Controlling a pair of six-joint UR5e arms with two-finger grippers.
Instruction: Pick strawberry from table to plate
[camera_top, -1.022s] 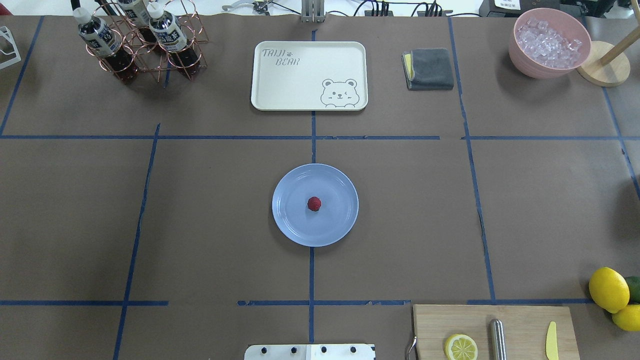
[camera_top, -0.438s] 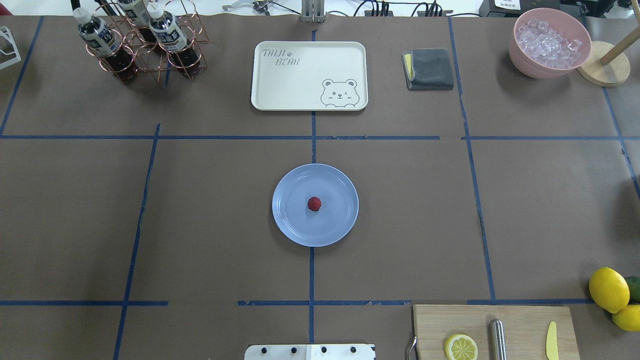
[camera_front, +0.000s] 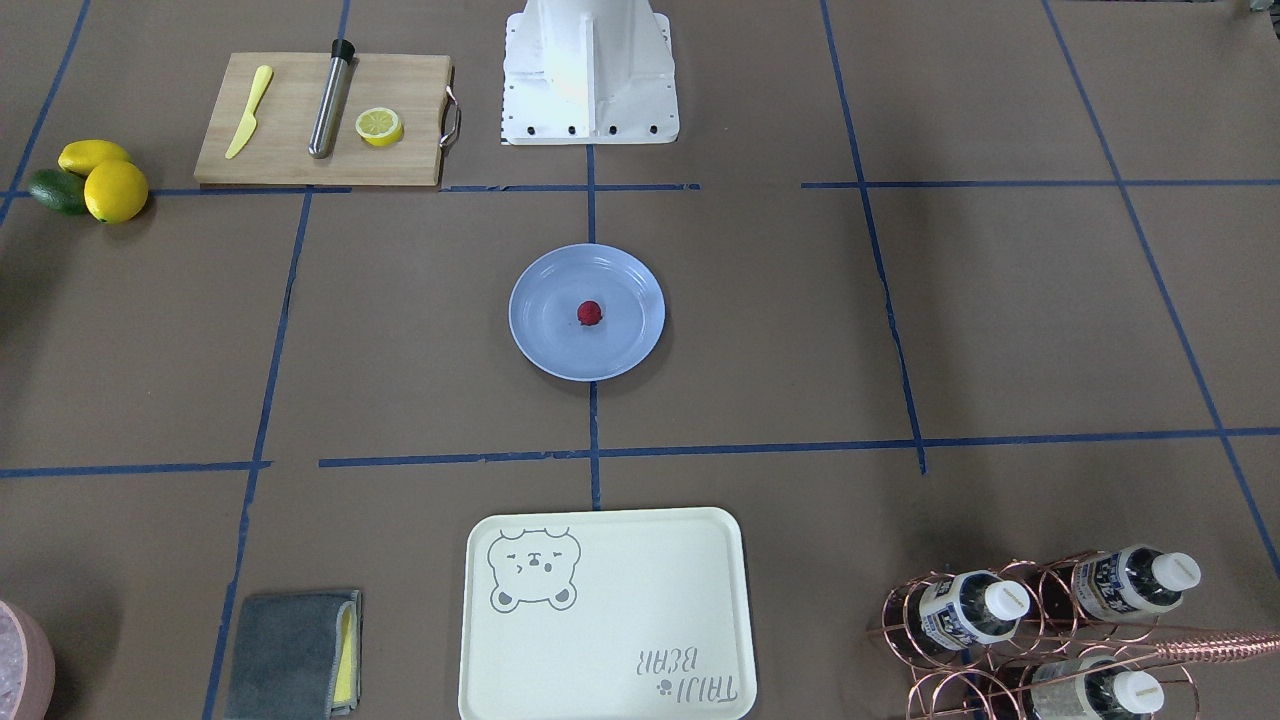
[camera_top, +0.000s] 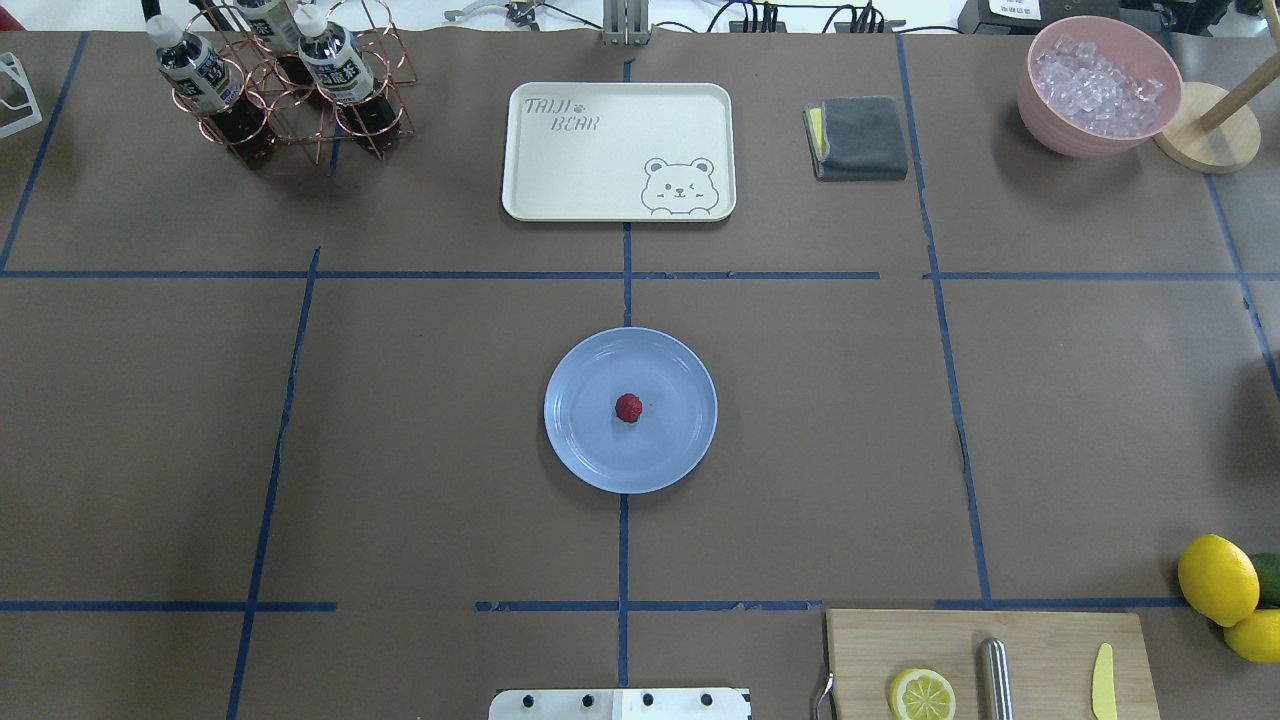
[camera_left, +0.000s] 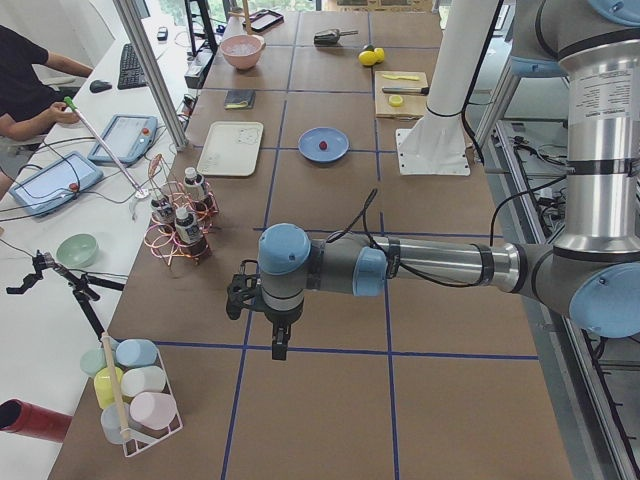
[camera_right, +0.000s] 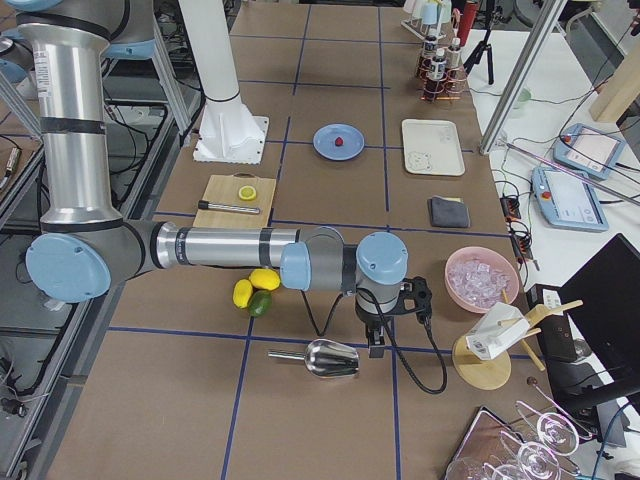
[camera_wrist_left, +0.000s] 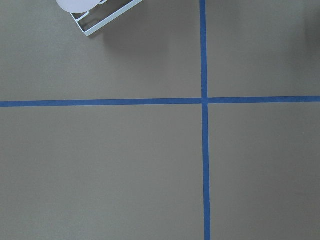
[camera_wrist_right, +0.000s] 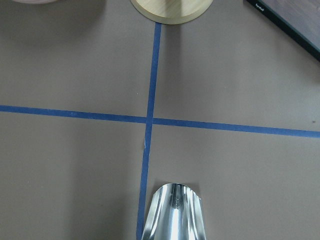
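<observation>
The small dark red strawberry (camera_top: 628, 407) (camera_front: 589, 313) lies in the middle of the light blue plate (camera_top: 580, 450) (camera_front: 545, 340), which rests at the centre of the brown table (camera_top: 400, 450). Neither arm is near the plate. Only the left side view shows my left gripper (camera_left: 278, 348), which hangs over bare table far from the plate (camera_left: 335, 140). Only the right side view shows my right gripper (camera_right: 376, 347), beside a metal scoop (camera_right: 330, 358). I cannot tell whether either gripper is open or shut.
The cream bear tray (camera_top: 618, 150), bottle rack (camera_top: 290, 85), grey cloth (camera_top: 858, 138) and pink ice bowl (camera_top: 1098, 85) line the far side. A cutting board (camera_top: 990, 665) with a lemon half, plus lemons (camera_top: 1217, 578), sit near right. A person sits at a desk (camera_left: 30, 90).
</observation>
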